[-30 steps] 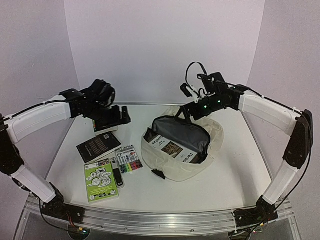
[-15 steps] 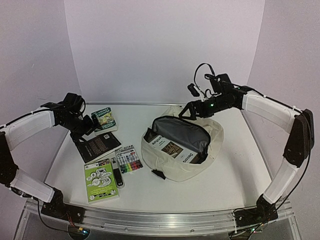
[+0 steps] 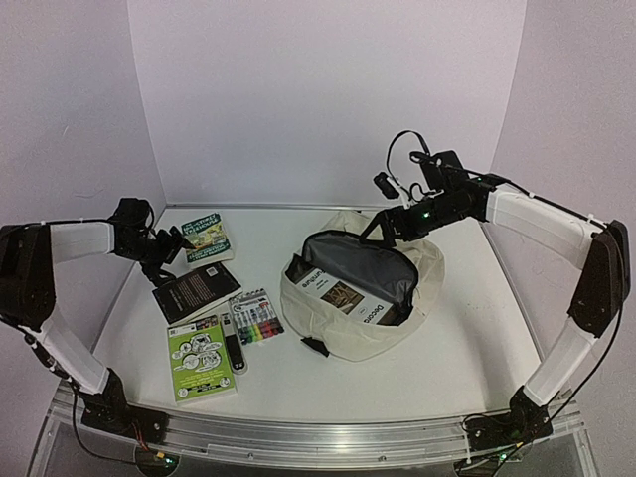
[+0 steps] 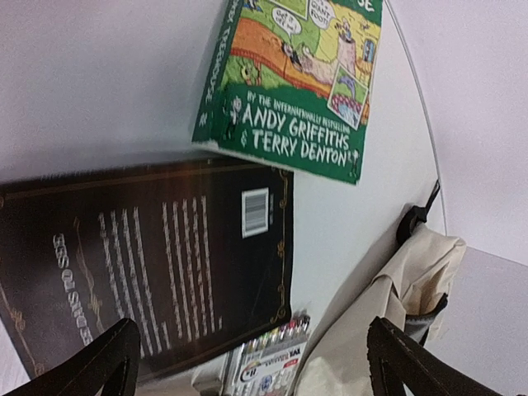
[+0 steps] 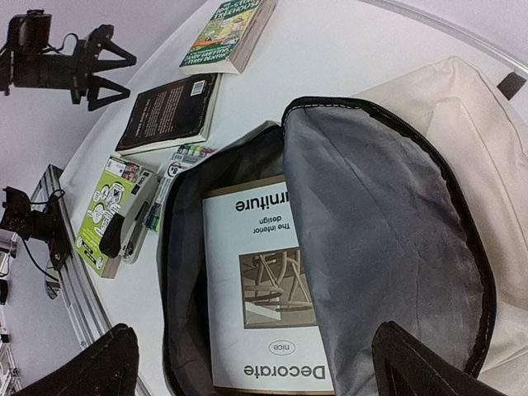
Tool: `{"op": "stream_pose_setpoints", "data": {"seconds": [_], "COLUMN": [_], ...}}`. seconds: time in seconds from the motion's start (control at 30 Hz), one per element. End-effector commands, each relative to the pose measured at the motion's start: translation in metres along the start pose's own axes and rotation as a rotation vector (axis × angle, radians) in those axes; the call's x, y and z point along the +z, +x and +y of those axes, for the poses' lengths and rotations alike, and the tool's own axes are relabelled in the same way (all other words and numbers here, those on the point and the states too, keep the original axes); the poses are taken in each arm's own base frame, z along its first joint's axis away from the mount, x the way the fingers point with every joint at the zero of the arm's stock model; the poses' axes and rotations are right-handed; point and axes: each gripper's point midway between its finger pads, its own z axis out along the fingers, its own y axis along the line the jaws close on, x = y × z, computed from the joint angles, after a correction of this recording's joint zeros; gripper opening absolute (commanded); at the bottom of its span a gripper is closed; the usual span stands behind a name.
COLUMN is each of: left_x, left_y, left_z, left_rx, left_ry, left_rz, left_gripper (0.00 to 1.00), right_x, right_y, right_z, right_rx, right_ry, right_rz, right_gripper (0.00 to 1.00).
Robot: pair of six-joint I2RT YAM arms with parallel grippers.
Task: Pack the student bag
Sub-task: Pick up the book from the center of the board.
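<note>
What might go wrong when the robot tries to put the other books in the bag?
1. The black book lies flat, close to the marker pack. The open left fingers may shove it into the markers instead of lifting it.
2. The student bag is soft, and the white book already fills much of its opening. The next book might catch on the rim. The open right fingers hold nothing, so nothing props the bag's mouth.

Left arm [image 3: 79,240], white shells on black joints: folded tight, elbow out at the side, forearm low and level, pointing inward. Black two-finger left gripper [image 3: 175,248]: jaws spread wide, nothing between. Right arm [image 3: 542,219], same build: elbow high, forearm reaching inward, wrist tipped down. Right gripper [image 3: 383,227]: jaws wide apart, empty.
</note>
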Motion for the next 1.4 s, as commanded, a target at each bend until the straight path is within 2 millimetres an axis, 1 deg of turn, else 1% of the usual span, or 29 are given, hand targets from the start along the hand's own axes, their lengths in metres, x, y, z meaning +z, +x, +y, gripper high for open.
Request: {"op": "stream_pose_setpoints", "data": {"seconds": [0.0,0.17,0.2,0.27,0.33,0.37,0.43,0.53,0.73,0.83,0.97,1.03,1.13,1.2,1.3,1.37], "left_x": [0.013,0.026,0.028,0.038,0.051,0.054,0.063,0.076,0.103,0.112,0.118,0.124,0.129,0.127,0.122,0.115], "left_y": [-0.046,-0.076,-0.081,-0.084,-0.084,-0.083,-0.082,-0.079,-0.072,-0.071,-0.074,-0.075,-0.078,-0.083,-0.089,-0.092], "left_z": [-0.025,-0.010,-0.010,-0.011,-0.011,-0.014,-0.012,-0.008,0.006,0.007,0.007,0.009,0.010,0.005,0.000,-0.009], "left_rx": [0.028,0.017,0.020,0.028,0.031,0.031,0.030,0.019,-0.067,-0.113,-0.131,-0.143,-0.144,-0.132,-0.098,-0.064], "left_ry": [0.141,0.195,0.216,0.256,0.289,0.317,0.333,0.351,0.423,0.474,0.508,0.504,0.487,0.475,0.444,0.442], "left_rz": [-0.056,-0.084,-0.091,-0.075,-0.044,-0.030,-0.006,0.036,0.105,0.117,0.120,0.128,0.137,0.128,0.114,0.108], "left_gripper": [0.92,0.87,0.84,0.81,0.78,0.75,0.73,0.69,0.67,0.66,0.60,0.55,0.44,0.32,0.21,0.12], "right_x": [-0.019,-0.026,-0.026,-0.027,-0.027,-0.027,-0.028,-0.029,-0.026,-0.024,-0.023,-0.023,-0.022,-0.022,-0.020,-0.019], "right_y": [-0.006,-0.005,-0.005,-0.004,-0.004,-0.004,-0.004,-0.005,-0.008,-0.011,-0.014,-0.013,-0.012,-0.010,-0.008,-0.007], "right_z": [0.009,0.010,0.011,0.010,0.008,0.006,0.004,0.003,0.000,-0.002,-0.003,-0.003,-0.005,-0.006,-0.007,-0.007], "right_rx": [-0.060,-0.078,-0.082,-0.086,-0.091,-0.094,-0.101,-0.109,-0.117,-0.118,-0.119,-0.117,-0.120,-0.120,-0.122,-0.123], "right_ry": [0.019,0.035,0.035,0.040,0.053,0.063,0.076,0.086,0.096,0.097,0.100,0.101,0.108,0.109,0.111,0.110], "right_rz": [-0.027,-0.025,-0.023,-0.018,-0.014,-0.012,-0.009,-0.007,0.001,0.005,0.004,0.007,0.010,0.015,0.021,0.023], "right_gripper": [0.98,0.98,0.98,0.98,0.98,0.98,0.98,0.98,0.98,0.98,0.98,0.98,0.98,0.98,0.98,0.98]}}
